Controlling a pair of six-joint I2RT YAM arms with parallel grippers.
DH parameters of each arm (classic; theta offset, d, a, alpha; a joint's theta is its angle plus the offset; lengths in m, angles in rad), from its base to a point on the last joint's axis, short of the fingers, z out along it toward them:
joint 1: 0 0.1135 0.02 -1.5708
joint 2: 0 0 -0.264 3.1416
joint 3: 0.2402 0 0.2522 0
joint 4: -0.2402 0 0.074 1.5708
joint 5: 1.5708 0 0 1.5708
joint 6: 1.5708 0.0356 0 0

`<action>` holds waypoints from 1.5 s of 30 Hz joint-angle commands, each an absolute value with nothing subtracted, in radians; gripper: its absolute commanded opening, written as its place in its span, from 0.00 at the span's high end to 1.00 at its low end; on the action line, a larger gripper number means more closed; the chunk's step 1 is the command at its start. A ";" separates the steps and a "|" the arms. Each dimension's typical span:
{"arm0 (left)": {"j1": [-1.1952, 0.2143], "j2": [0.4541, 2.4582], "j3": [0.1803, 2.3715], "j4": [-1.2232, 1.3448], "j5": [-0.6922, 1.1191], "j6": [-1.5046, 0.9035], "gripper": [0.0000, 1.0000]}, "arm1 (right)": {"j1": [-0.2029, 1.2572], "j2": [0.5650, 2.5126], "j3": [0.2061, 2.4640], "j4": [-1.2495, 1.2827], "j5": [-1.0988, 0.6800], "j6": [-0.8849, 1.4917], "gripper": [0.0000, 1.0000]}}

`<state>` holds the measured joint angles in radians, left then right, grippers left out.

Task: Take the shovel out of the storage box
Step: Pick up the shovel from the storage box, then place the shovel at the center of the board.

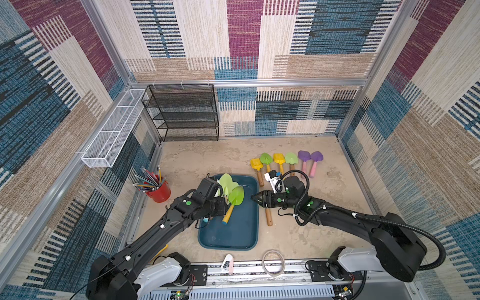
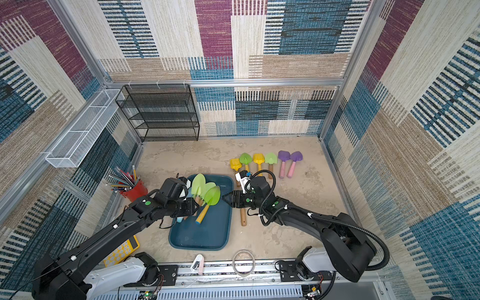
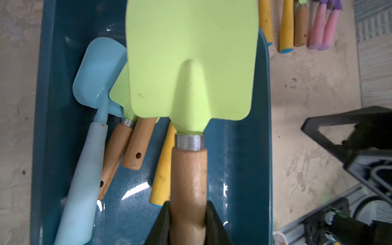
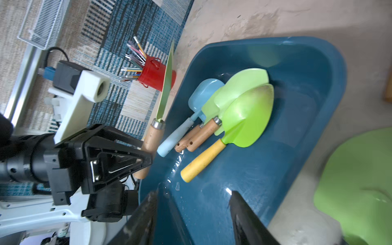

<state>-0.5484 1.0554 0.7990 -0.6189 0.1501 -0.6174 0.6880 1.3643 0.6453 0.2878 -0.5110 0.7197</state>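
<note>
Pale green, wood-handled shovel (image 3: pixel 191 63) was clamped by its handle in the left gripper (image 3: pixel 188 214), tilted up over the teal storage box (image 1: pixel 233 233). The right gripper (image 1: pixel 255 198) hung parted and empty beside the box's rim.

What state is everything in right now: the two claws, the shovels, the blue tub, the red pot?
left gripper: shut on the pale green shovel by its wooden handle.
pale green shovel: held up over the storage box.
right gripper: open, empty, at the box's rim.
storage box: on the table, four more shovels lying inside.
six shovels in a row: lying on the table outside the box.
red pot: upright, full of pencils.
</note>
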 commanded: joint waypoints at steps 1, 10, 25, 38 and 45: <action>-0.508 1.010 0.748 -0.476 0.310 -0.688 0.84 | 0.690 1.383 0.641 0.467 -0.623 0.777 0.42; -0.432 0.980 0.608 -0.167 0.562 -0.845 0.84 | 0.690 1.488 0.657 0.660 -0.741 0.867 0.41; -0.406 1.000 0.441 0.326 0.777 -1.092 0.84 | 0.692 1.647 0.724 0.849 -0.841 0.997 0.43; -0.406 1.039 0.407 0.507 0.837 -1.163 0.85 | 0.691 1.737 0.729 1.077 -0.888 1.168 0.59; -0.407 1.060 0.387 0.572 0.863 -1.193 0.85 | 0.692 1.786 0.734 1.184 -0.899 1.244 0.63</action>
<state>-0.4072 1.0523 0.3923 0.4824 0.8257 -1.1793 0.6914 1.7737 0.7284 1.0828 -0.8719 1.1889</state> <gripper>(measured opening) 0.267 0.385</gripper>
